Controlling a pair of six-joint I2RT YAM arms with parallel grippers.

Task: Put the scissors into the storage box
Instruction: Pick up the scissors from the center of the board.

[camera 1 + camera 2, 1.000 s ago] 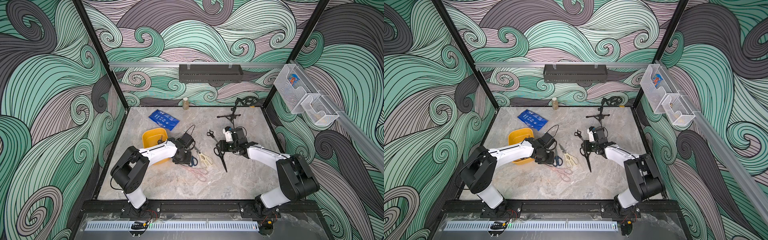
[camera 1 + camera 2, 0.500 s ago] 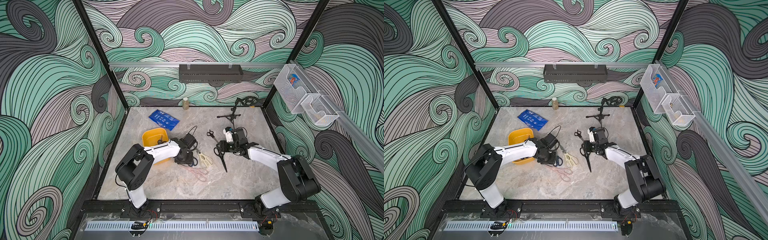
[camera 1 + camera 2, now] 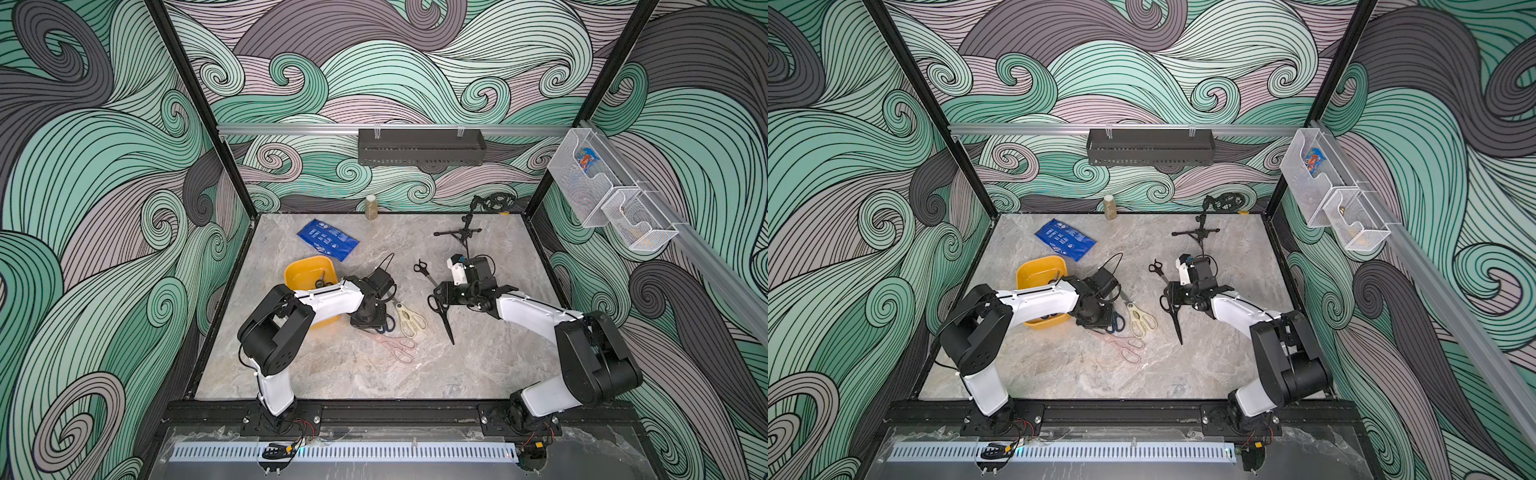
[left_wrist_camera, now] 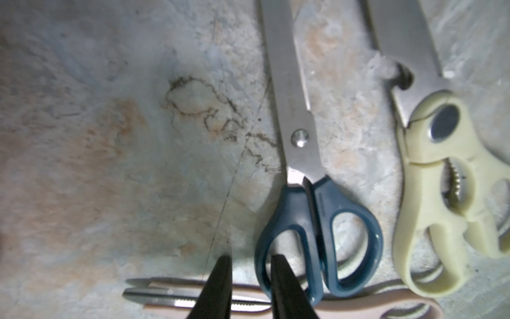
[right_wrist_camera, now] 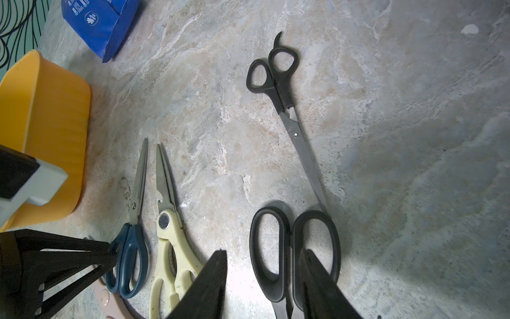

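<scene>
The mustard-yellow storage box [image 3: 305, 266] stands at the left of the table and holds a black-handled pair [image 3: 321, 282]. Beside it, my left gripper [image 4: 251, 258] is open and narrow. One finger is inside a loop of the blue-handled scissors [image 4: 303, 154] and the other outside, with the loop's rim between them. The cream shears [image 4: 441, 154] and the pale pink pair [image 3: 392, 347] lie alongside. My right gripper [image 5: 263, 252] is open over the handles of the large black scissors [image 5: 289, 237]. A small black pair [image 5: 276, 80] lies beyond.
A blue pouch [image 3: 328, 239], a small bottle [image 3: 371, 206] and a black mini tripod [image 3: 459, 235] stand toward the back. A black tray [image 3: 419, 147] hangs on the rear wall. White wire baskets [image 3: 582, 183] hang on the right wall.
My left gripper's jaws have narrowed around the blue handle loop, and the left arm's elbow has swung slightly to the right. The right arm has stayed still.
</scene>
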